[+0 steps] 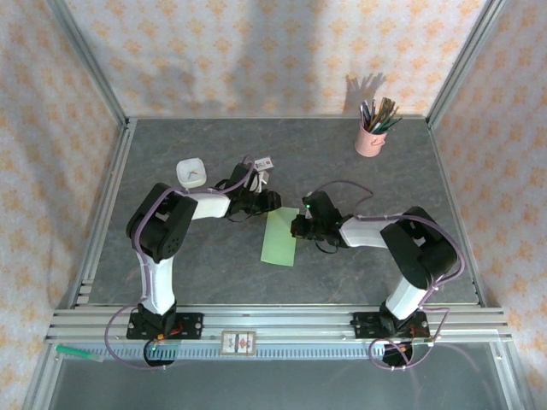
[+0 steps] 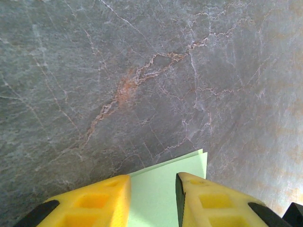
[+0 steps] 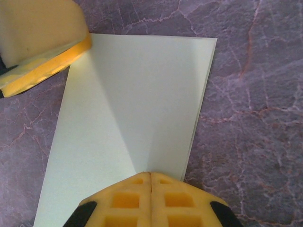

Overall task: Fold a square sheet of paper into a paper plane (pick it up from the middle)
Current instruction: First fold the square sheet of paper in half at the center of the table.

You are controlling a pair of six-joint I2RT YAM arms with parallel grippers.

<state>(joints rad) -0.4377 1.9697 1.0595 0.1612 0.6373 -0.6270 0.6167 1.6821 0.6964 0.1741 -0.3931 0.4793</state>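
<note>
1. Since the paper (image 1: 279,238) is thin and light, it will likely flex, slide on the smooth worktop (image 1: 171,145) and keep any crease. I would take it gently at an edge or pinch up its middle.
2. It lies flat at the worktop's centre, seemingly folded in half into a strip running 12 to 6 o'clock.
3. Left claw (image 2: 152,182), jaws narrowly apart, straddles the strip's 12 o'clock end and grips nothing.
4. Right claw (image 3: 150,176), jaws closed together, rests its tips on the strip's 3 o'clock edge.
5. Pink cup (image 1: 370,139) at 1 o'clock holds pencils. What the white dish (image 1: 190,172) at 11 o'clock holds is too small to tell.
</note>
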